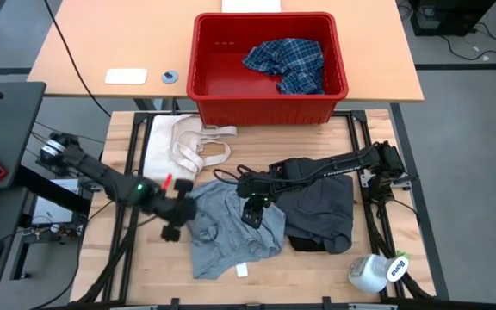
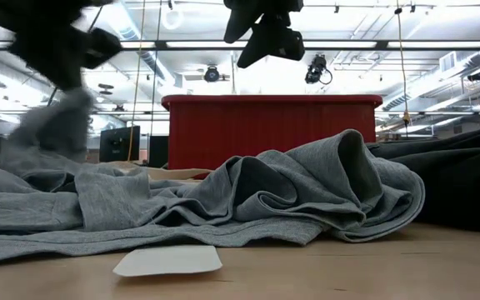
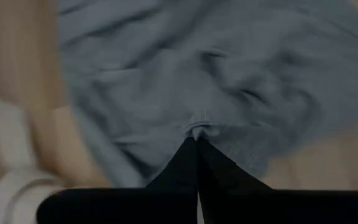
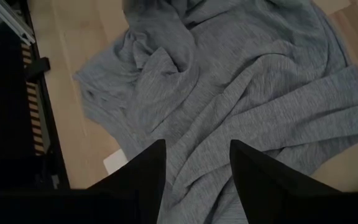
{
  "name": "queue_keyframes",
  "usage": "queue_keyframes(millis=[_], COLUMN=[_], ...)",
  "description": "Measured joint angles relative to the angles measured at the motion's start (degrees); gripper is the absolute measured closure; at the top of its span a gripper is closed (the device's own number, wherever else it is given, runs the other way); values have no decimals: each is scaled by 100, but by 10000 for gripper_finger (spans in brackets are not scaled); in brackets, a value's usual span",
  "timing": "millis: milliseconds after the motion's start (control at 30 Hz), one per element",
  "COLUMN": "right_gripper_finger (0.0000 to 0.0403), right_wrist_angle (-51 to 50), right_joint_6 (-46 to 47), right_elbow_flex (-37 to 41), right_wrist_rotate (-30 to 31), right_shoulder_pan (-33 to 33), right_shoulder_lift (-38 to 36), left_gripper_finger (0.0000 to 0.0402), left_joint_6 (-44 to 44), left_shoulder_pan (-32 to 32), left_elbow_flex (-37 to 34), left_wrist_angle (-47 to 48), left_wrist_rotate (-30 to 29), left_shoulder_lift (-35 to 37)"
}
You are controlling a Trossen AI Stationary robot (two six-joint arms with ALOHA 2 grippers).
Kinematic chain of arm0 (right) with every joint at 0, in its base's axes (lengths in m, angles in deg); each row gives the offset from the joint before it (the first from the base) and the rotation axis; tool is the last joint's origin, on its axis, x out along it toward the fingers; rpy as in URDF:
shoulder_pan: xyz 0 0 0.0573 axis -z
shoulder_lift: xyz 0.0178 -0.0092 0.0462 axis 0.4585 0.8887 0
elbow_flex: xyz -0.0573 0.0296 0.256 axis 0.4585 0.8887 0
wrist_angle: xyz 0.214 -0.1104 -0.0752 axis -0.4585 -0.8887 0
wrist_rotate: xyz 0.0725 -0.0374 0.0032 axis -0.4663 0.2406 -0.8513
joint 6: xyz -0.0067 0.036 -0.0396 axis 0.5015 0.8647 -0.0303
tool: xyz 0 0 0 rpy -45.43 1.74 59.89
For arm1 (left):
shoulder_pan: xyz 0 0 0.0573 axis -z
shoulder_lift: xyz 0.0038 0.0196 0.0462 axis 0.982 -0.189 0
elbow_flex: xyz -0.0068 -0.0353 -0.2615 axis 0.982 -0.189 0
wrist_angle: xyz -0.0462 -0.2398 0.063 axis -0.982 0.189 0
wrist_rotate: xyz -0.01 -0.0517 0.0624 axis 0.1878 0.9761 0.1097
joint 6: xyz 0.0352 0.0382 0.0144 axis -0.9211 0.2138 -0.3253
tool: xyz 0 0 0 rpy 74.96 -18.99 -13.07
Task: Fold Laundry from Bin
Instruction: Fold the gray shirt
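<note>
Laundry's light grey garment (image 1: pixel 231 231) lay crumpled on the table (image 1: pixel 317 275), its edge pinched betw. the shut fingers of the left gripper (image 1: pixel 177 213). Right gripper (image 1: pixel 252 211) hovered well above it w/ fingers spread, holding nothing. Dark grey garment (image 1: pixel 321 211) sat beside that claw; plaid shirt (image 1: pixel 287 62) lay in the bin (image 1: pixel 269 103) beyond.

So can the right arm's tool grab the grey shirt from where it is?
No, it must come down to the shirt first. The right tool hangs part open high above the light grey shirt, with nothing between them. The left tool is already shut on the shirt's other edge.
</note>
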Motion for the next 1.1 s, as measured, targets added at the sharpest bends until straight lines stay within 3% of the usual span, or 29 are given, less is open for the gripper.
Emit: queue_keyframes(millis=[333, 500, 600, 733, 933, 1100], right_gripper_finger=[218, 218, 218, 218, 218, 218], right_wrist_angle=[0, -4, -52, -66, -123, -479], right_joint_6=[98, 243, 403, 490, 488, 479], right_elbow_flex=[0, 0, 2, 7, 4, 4], right_wrist_rotate=[0, 12, 160, 347, 490, 398], right_shoulder_pan=[-68, -116, -122, -122, -122, -122], right_shoulder_lift=[2, 2, -8, -106, -224, -321], left_gripper_finger=[401, 401, 401, 401, 378, 315], left_joint_6=[-364, -347, -288, -269, -114, 137], left_shoulder_pan=[-1547, -2333, -2697, -2886, -2935, -2933], left_elbow_flex=[0, 0, 0, 0, -2, -2], left_wrist_angle=[-1781, -1934, -1953, -2168, -3066, -2950], left_wrist_rotate=[-142, -110, 362, 938, 490, 422], left_shoulder_lift=[-35, -211, -549, -1260, -2125, -2164])
